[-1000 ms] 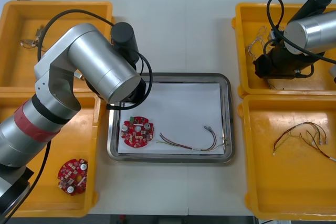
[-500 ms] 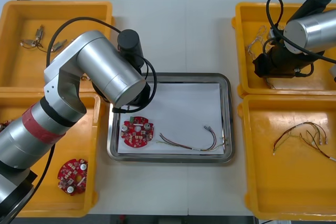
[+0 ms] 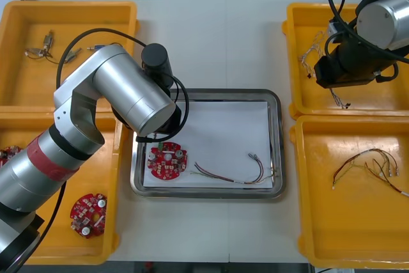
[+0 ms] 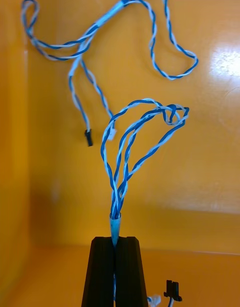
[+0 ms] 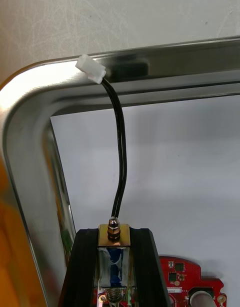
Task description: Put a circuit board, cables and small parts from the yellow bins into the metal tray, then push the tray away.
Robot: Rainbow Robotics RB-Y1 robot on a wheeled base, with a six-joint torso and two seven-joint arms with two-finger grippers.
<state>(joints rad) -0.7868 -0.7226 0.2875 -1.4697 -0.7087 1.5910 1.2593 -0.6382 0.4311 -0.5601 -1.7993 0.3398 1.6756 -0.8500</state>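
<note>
A circuit board [image 3: 168,161] and red and yellow cable [image 3: 230,177] lay in the metal tray [image 3: 276,139], my left gripper [image 5: 114,234] clamped a small metal part [image 5: 114,231] above it, and my right gripper [image 4: 115,239] pinched a blue and white cable [image 4: 116,207] in a yellow bin [image 3: 289,62], the push not yet made.

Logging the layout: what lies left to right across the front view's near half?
Spare circuit board in the near left yellow bin, placed circuit board in the metal tray, red and yellow cable beside it, another red and yellow cable in the near right yellow bin.
</note>
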